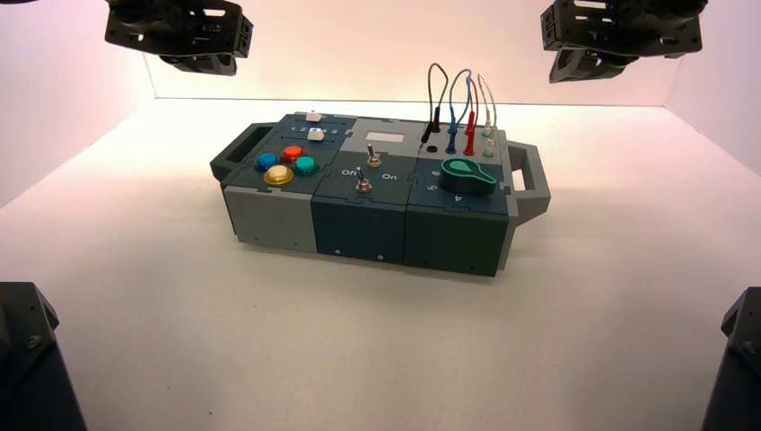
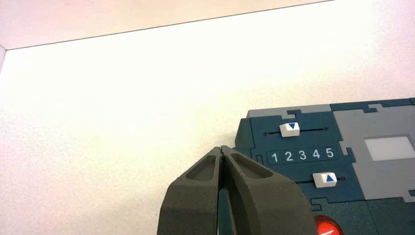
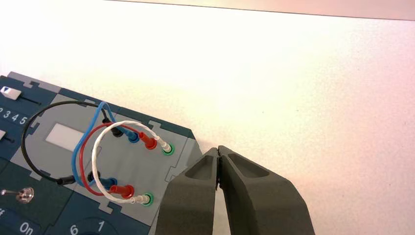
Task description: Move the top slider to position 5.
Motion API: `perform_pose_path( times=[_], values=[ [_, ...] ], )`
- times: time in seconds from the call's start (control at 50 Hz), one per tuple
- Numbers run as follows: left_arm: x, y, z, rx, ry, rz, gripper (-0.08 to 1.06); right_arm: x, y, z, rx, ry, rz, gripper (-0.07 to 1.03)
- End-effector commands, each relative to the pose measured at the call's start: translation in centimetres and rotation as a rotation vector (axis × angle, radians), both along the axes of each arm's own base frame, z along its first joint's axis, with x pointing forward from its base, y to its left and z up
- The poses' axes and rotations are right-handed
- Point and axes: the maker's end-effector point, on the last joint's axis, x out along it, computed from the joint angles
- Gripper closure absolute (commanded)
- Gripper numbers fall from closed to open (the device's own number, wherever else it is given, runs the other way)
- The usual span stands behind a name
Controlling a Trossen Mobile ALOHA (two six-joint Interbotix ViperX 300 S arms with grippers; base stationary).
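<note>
Hovering upper left, your left gripper is closed, empty | top slider near 2 | right gripper closed, empty, upper right.

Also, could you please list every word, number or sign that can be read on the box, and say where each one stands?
"1 2 3 4 5": numeral strip between the two slider tracks.
Blue triangle, pointing at the numerals: top slider.
Blue triangle, pointing at the numerals: second slider knob.
"Off" and "On": either side of the toggle switches.
"On": beside a toggle switch.
"6", "1": green dial plate.
"5", "4": by the green knob.
White window: blank.
</note>
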Motion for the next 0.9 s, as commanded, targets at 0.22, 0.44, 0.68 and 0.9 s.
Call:
perform_pose_path(
  times=[0.22,0.44,0.68,0.9],
  values=[
    [0.9,0.0,1.2,-0.013,-0.035,0.011,1.01,0.9,0.4,1.2,0.006,-0.036,0.006,0.99],
    [0.8,-0.1,1.1,-0.012,-0.018,0.006,1.01,0.9,0.4,1.3,0.007,-0.034,0.006,0.99],
    [1.3,-0.8,0.7,-0.008,0.037,-0.012,1.01,0.9,0.4,1.1,0.006,-0.022,0.007,0.99],
    [2.1,-2.0,-0.6,0.002,0.067,-0.036,1.01,0.9,0.4,1.0,0.005,-0.016,0.007,0.99]
  ],
)
